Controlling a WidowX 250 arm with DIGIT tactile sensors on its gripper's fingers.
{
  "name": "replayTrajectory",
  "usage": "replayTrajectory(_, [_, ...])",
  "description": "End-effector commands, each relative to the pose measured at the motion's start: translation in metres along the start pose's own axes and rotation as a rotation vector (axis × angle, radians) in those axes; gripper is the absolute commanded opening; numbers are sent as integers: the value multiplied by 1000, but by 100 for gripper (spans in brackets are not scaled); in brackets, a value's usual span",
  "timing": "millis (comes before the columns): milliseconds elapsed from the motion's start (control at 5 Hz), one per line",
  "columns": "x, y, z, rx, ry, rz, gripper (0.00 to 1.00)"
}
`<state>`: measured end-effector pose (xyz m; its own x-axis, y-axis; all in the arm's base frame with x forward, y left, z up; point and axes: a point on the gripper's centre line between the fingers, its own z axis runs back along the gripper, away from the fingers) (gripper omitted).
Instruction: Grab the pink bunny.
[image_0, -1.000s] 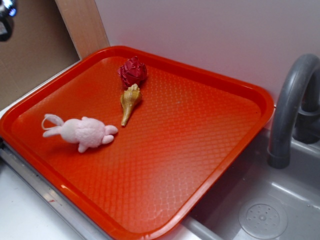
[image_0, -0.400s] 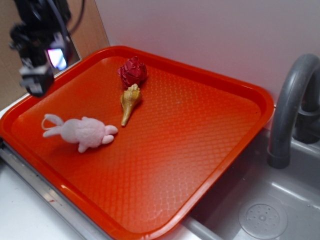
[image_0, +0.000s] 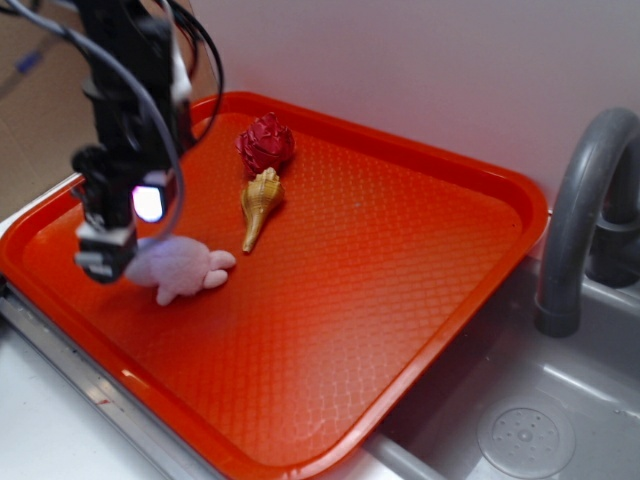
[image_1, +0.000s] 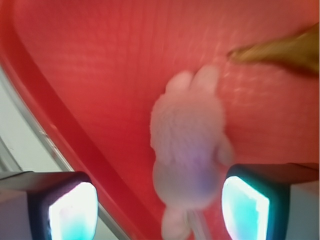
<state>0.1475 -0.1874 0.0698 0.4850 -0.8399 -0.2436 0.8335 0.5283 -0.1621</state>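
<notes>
The pink bunny (image_0: 185, 268) lies on its side at the left of the orange tray (image_0: 400, 300). In the wrist view the pink bunny (image_1: 187, 155) fills the middle, blurred, with its head end down between my fingers. My gripper (image_0: 105, 255) hangs over the bunny's ear end and hides it in the exterior view. The gripper (image_1: 157, 210) is open: the bunny sits close to the right pad (image_1: 245, 207) and well apart from the left pad (image_1: 72, 212). I cannot tell whether either pad touches it.
A tan seashell (image_0: 258, 205) and a dark red ball (image_0: 265, 143) lie behind the bunny on the tray. The shell's tip (image_1: 280, 50) shows at the wrist view's upper right. The tray's left rim (image_1: 65, 140) runs under the left finger. A grey faucet (image_0: 580, 220) and sink stand right.
The arm has come down from the upper left and now hangs over the bunny's ear end. The bunny, shell and ball have not moved.
</notes>
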Motion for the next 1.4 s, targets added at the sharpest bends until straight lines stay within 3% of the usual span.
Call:
replayTrajectory(0, [3,-6,-18,-14,53,133,100])
replayTrajectory(200, [4,-1,-23,-24,72,244,100])
replayTrajectory(400, [11,-5,-32,-12,100,231,0])
replayTrajectory(600, [12,-11,-29,13,106,250,0])
replayTrajectory(800, [-3,-10,6,31,18,379,0])
replayTrajectory(1000, [-26,0,53,10,-103,619,0])
replayTrajectory(1200, [-53,9,93,-5,-169,818,0])
